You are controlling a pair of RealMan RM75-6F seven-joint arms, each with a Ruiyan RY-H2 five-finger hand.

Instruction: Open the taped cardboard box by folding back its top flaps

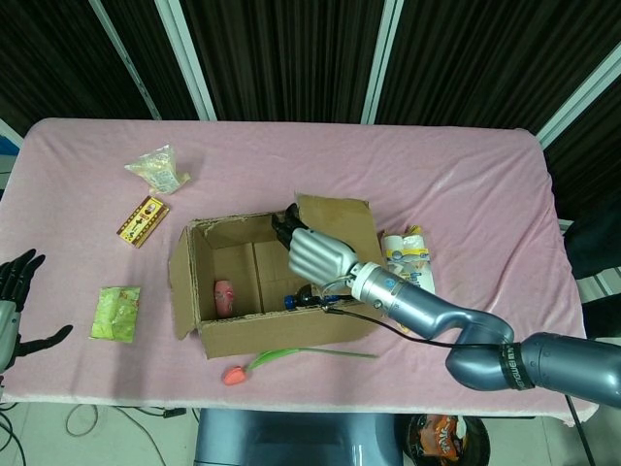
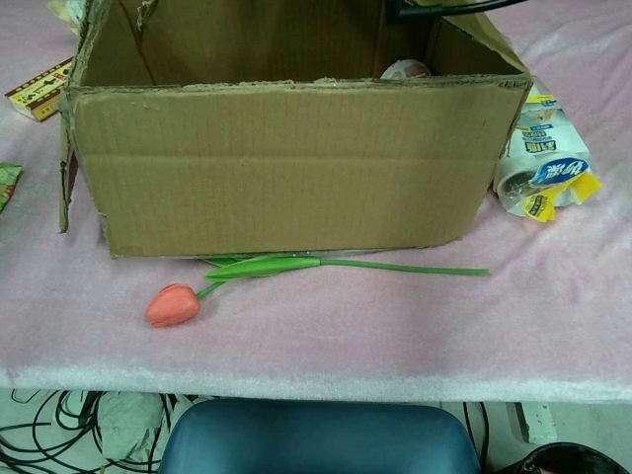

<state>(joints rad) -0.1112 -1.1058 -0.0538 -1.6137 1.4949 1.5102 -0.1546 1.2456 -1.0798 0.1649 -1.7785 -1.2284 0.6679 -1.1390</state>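
- The brown cardboard box (image 1: 267,282) sits at centre frame on the pink table cloth (image 1: 466,184), top open.
- The silver right hand (image 1: 315,254) lies against the raised right flap (image 1: 340,233); its black fingertips are visible at the flap's edge.
- The black left hand (image 1: 17,301), fingers spread and empty, is cut off at the left edge.

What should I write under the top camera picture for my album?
Right hand lifting the right flap of a cardboard box.
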